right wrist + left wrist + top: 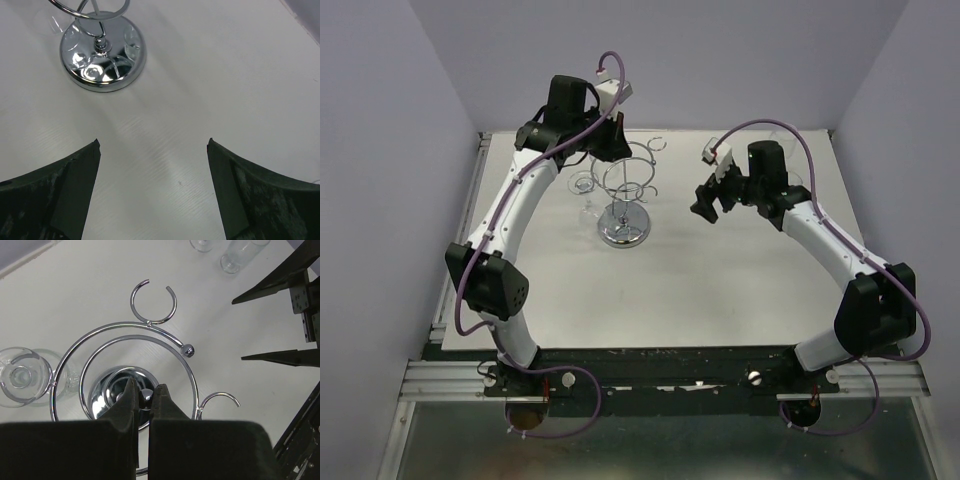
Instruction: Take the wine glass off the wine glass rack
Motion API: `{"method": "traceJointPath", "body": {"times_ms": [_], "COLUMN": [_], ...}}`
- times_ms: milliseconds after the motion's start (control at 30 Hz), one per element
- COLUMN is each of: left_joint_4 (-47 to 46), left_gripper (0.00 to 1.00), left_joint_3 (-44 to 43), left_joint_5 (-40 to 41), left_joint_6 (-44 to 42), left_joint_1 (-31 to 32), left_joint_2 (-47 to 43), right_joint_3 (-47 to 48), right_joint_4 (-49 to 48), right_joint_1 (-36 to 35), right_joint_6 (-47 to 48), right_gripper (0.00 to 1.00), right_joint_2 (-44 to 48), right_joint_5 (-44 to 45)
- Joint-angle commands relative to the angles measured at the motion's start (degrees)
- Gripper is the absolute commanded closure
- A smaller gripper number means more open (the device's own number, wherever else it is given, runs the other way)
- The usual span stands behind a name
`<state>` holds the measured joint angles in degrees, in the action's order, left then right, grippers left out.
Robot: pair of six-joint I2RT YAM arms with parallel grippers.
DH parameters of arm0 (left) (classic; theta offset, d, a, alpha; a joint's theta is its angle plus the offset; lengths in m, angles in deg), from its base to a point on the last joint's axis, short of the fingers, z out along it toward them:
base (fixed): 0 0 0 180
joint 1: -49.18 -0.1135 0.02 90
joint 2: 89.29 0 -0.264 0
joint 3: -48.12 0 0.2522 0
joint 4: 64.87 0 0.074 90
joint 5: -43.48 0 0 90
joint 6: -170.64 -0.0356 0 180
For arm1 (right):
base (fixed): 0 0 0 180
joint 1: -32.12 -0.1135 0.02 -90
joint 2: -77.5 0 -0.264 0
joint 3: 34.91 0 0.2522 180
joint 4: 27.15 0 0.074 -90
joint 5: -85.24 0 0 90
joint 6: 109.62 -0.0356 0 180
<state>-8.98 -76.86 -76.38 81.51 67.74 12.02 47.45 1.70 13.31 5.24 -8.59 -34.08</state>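
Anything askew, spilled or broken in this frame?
Nothing stands out. The rack stands upright, one glass hangs in a loop on it, and two more glasses sit beyond it. No spill or breakage shows.

— Where can a claw pass?
— Across the bare worktop [165, 100], between the wide-open right claw [153, 142] and the wine glass rack [102, 50].
— And what blocks?
— The rack's wire rings [148, 323] spread beneath the left claw [145, 390], its jaws nearly together. The wine glass [20, 377] hangs on the rack's left side, close beside the left arm [525, 200].
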Motion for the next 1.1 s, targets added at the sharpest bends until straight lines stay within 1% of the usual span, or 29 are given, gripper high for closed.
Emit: {"method": "traceJointPath", "body": {"times_ms": [0, 33, 67, 167, 200, 333, 400, 467, 533, 600, 667, 733, 867, 933, 1000, 1067], "left_joint_4": [-8.1, -8.1, -8.1, -8.3, -8.3, -7.2, -7.1, -7.2, -7.4, -8.0, -9.7, -11.0, -14.3, -14.6, -13.4, -13.5], "left_gripper": [0.91, 0.64, 0.54, 0.34, 0.25, 0.15, 0.01, 0.01, 0.01, 0.01, 0.01, 0.01, 0.02, 0.03, 0.05, 0.05], "left_joint_3": [-4.2, -4.1, -3.9, -4.6, -5.3, -7.2, -5.2, -1.0, 3.3, 7.5, 12.7, 17.9, 30.4, 35.4, 38.6, 41.3], "left_joint_5": [-0.2, 0.2, 1.2, 1.7, 2.0, 5.2, 8.3, 9.3, 8.6, 6.0, 1.4, -2.2, -9.0, -9.5, -11.1, -14.2], "left_joint_6": [0.3, 0.3, 0.2, -0.6, -0.6, -5.7, -7.8, -10.2, -10.8, -10.0, -10.1, -12.5, -19.9, -24.0, -26.9, -27.6], "left_joint_1": [0.9, 0.9, 1.1, 1.5, 1.5, 1.4, 0.8, -1.0, -4.7, -9.8, -15.1, -20.2, -25.8, -26.8, -28.1, -29.7], "left_joint_2": [-1.2, -1.3, -1.4, -2.1, -2.5, -4.6, -7.1, -10.3, -14.0, -17.3, -20.6, -23.9, -30.8, -33.5, -34.2, -34.1], "right_joint_3": [-0.6, -0.5, -0.3, 0.5, 0.8, 3.5, 4.5, 5.4, 6.5, 7.8, 8.0, 7.5, 5.1, 4.8, 5.2, 5.2], "right_joint_4": [0.6, 0.6, 0.6, 1.2, 1.3, 3.3, 4.3, 5.5, 7.1, 9.2, 10.9, 11.7, 10.1, 9.5, 9.3, 8.9], "right_joint_1": [-0.5, -0.5, -0.5, -0.5, -0.5, -0.5, -0.5, -0.5, -0.5, -0.5, -0.5, -0.5, -0.5, -0.5, -0.5, -0.5], "right_joint_6": [0.7, 0.6, 0.5, 0.2, 0.0, -0.3, -0.2, 0.0, 0.4, 1.0, 2.0, 2.6, 0.7, -0.5, -1.2, -1.2], "right_gripper": [0.05, 0.05, 0.05, 0.05, 0.05, 0.05, 0.05, 0.05, 0.05, 0.05, 0.05, 0.05, 0.05, 0.05, 0.05, 0.05], "right_joint_2": [1.1, 1.1, 0.8, -0.4, -0.7, -1.7, -2.2, -2.6, -2.9, -2.8, -2.2, -1.6, -0.3, -0.4, -0.8, -0.8], "right_joint_5": [0.9, 1.0, 1.1, 1.6, 1.7, 1.3, 1.1, 1.3, 1.7, 2.1, 2.2, 2.4, 2.6, 2.0, 1.3, 1.3]}}
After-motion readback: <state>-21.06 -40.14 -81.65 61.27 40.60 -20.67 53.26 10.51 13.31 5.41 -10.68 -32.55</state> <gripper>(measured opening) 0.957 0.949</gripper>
